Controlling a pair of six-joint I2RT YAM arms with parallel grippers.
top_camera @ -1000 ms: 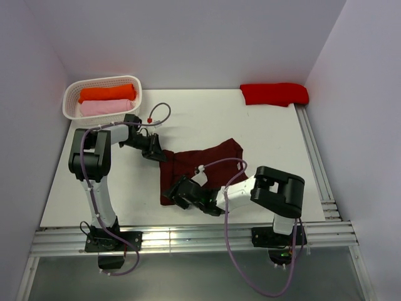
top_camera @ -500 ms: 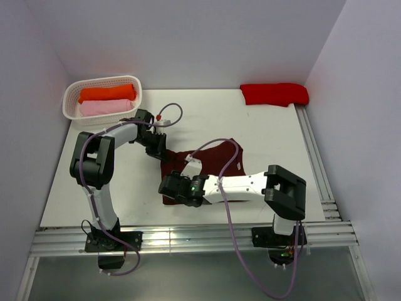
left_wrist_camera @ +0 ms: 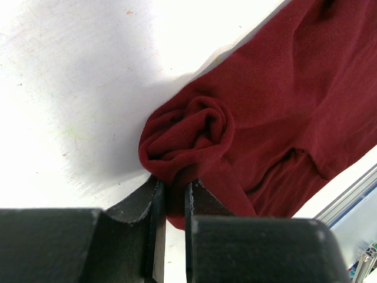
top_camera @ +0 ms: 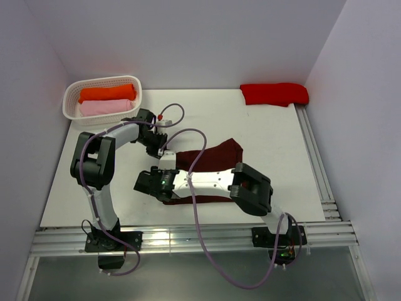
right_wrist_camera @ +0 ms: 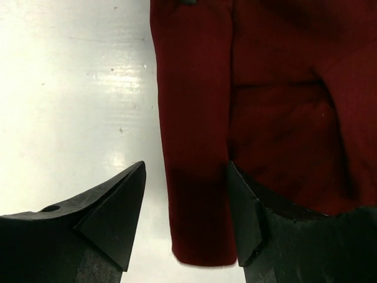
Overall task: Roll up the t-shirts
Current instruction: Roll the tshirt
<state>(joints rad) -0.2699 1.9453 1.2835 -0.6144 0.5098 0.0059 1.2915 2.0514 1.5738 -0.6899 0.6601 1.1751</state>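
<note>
A dark maroon t-shirt [top_camera: 216, 157] lies mid-table, its left edge rolled into a tube. My left gripper [top_camera: 161, 149] is at the far end of that roll. In the left wrist view the left gripper [left_wrist_camera: 174, 190] is shut on cloth just below the spiral roll end [left_wrist_camera: 187, 132]. My right gripper [top_camera: 146, 183] is at the near end. In the right wrist view the right gripper [right_wrist_camera: 185, 203] is open, its fingers [right_wrist_camera: 118, 206] either side of the rolled strip [right_wrist_camera: 194, 135] without squeezing it.
A white basket [top_camera: 67, 100] at the back left holds an orange rolled shirt [top_camera: 106, 93] and a pink one [top_camera: 106, 107]. A bright red shirt [top_camera: 274, 93] lies folded at the back right. Metal rails run along the near and right table edges.
My right arm has swung left along the shirt's near edge and its jaws have opened wider around the roll. The left gripper shifted slightly back, still holding cloth.
</note>
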